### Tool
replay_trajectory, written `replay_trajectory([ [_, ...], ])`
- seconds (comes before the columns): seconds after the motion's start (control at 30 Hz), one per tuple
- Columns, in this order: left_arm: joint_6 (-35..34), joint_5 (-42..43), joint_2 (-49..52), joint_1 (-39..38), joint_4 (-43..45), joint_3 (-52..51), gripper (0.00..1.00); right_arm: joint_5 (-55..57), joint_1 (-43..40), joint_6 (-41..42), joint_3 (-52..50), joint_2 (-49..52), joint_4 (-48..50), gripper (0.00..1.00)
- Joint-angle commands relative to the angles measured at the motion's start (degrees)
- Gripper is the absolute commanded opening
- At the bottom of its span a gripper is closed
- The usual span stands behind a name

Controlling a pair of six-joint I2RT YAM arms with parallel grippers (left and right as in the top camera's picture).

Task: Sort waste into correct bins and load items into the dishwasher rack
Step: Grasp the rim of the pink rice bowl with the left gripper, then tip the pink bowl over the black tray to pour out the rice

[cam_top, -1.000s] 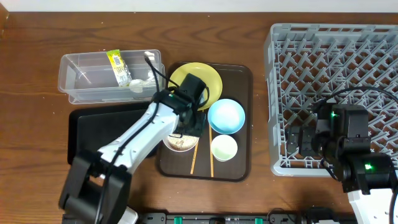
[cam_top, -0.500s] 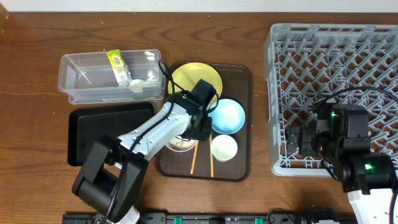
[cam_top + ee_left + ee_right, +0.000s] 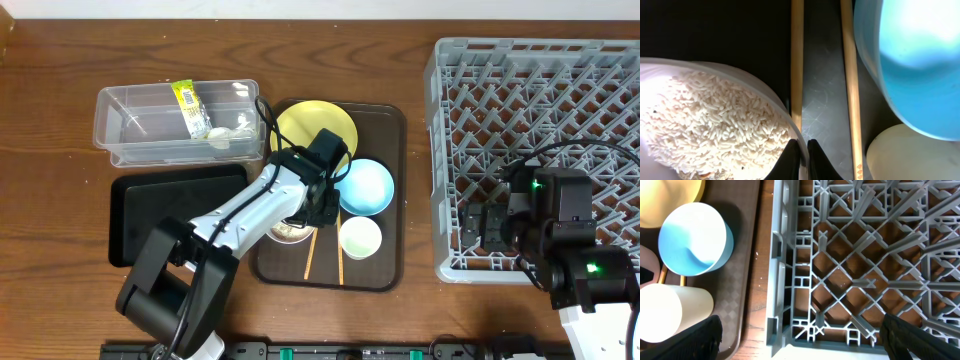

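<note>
My left gripper [image 3: 801, 161] is shut on the right rim of the white bowl [image 3: 288, 234], which holds white rice [image 3: 705, 120]; it also shows from overhead [image 3: 312, 208]. Two wooden chopsticks [image 3: 797, 60] lie beside the bowl on the tray. The light blue bowl [image 3: 364, 187], pale cup [image 3: 360, 238] and yellow plate [image 3: 300, 125] sit close by. The wrapper [image 3: 190, 108] and white scrap [image 3: 225, 135] lie in the clear tub [image 3: 140, 125]. My right gripper [image 3: 800, 340] is open and empty above the front left corner of the grey rack [image 3: 540, 100].
The dishes stand on a dark brown serving tray [image 3: 385, 265] in the middle. A shallow black tray [image 3: 150, 200] lies left of it, in front of the clear tub. The rack's wall [image 3: 782, 280] rises right beside the serving tray.
My left arm has swung a little to the right, its gripper staying low at the white bowl's rim. The right arm has not moved.
</note>
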Motion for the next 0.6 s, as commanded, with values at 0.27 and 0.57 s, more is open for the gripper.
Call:
replay_trajectory([
  [0.27, 1.5, 0.0, -7.5, 0.1, -1.8, 1.4, 0.06, -0.2, 1.0, 0.6, 1.1, -0.1, -0.7, 0.99],
  [0.57, 3.4, 0.0, -22.4, 7.2, -4.3, 1.4, 0.06, -0.2, 1.0, 0.6, 1.1, -0.1, -0.7, 0.99],
])
